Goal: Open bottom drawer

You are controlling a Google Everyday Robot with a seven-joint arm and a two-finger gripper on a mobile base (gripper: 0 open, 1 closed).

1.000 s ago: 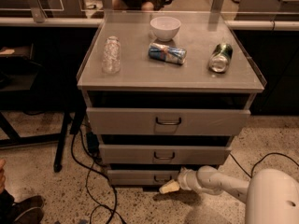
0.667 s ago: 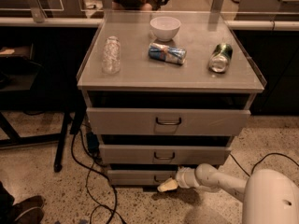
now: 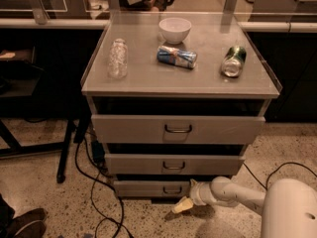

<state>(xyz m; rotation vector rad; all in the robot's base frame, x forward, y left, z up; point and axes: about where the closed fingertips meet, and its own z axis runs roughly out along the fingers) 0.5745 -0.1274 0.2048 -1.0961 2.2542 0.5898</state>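
The bottom drawer [image 3: 148,188] is the narrowest grey front of three, low near the floor, with a small dark wire handle [image 3: 172,190]. It is shut, flush with the two drawers above it. My gripper [image 3: 182,206] is at the end of the white arm [image 3: 233,193] that reaches in from the lower right. It sits just below and to the right of the handle, near the drawer's lower right corner. It holds nothing.
The mid-sized drawer [image 3: 173,164] and the widest top drawer [image 3: 177,128] are shut above. On the cabinet top lie a clear bottle [image 3: 118,58], a white bowl [image 3: 175,29], a blue can [image 3: 177,56] and a green can [image 3: 233,61]. Black cables [image 3: 94,192] lie on the floor at left.
The gripper has stayed low at the bottom drawer's right corner, shifting only slightly. The drawers have not visibly moved.
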